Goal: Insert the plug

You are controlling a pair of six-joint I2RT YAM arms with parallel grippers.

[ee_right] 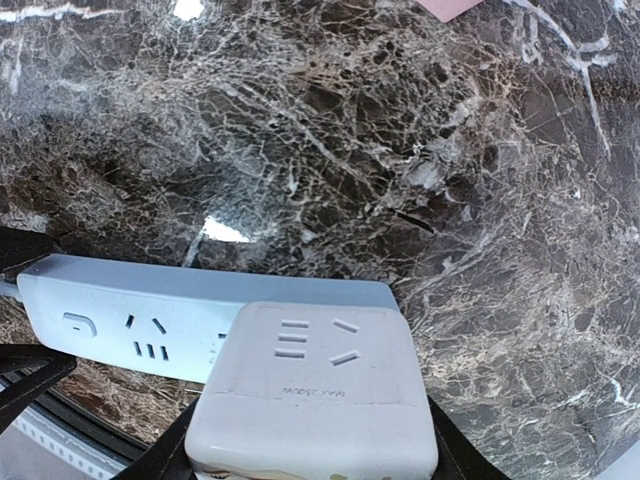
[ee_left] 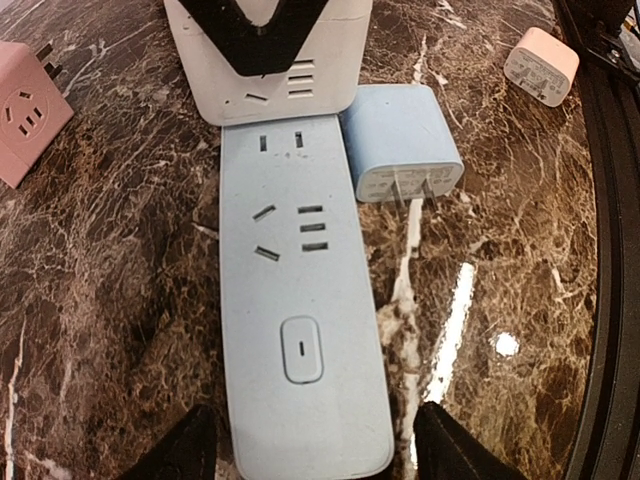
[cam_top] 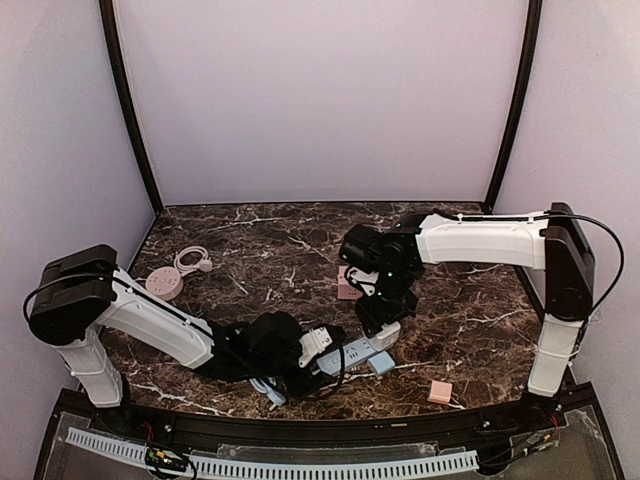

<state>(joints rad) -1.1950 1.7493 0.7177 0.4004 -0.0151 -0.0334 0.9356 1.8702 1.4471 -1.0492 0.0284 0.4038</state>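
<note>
A light blue power strip (ee_left: 300,330) lies flat on the marble table, also seen in the top view as the strip (cam_top: 352,352). My left gripper (ee_left: 315,440) stands open astride its near end, one finger (ee_left: 185,448) close to the left edge and a small gap on the right. My right gripper (ee_right: 310,450) is shut on a white cube plug (ee_right: 315,400), which it holds against the strip's far end (ee_left: 270,60). The plug's prongs are hidden under it. In the top view the right gripper (cam_top: 385,322) stands just above the strip.
A light blue plug (ee_left: 400,140) lies on its side against the strip's right edge, prongs showing. A pink cube socket (ee_left: 25,110) sits to the left and a small pink adapter (ee_left: 540,65) at the right. A pink round socket with cord (cam_top: 168,282) lies far left.
</note>
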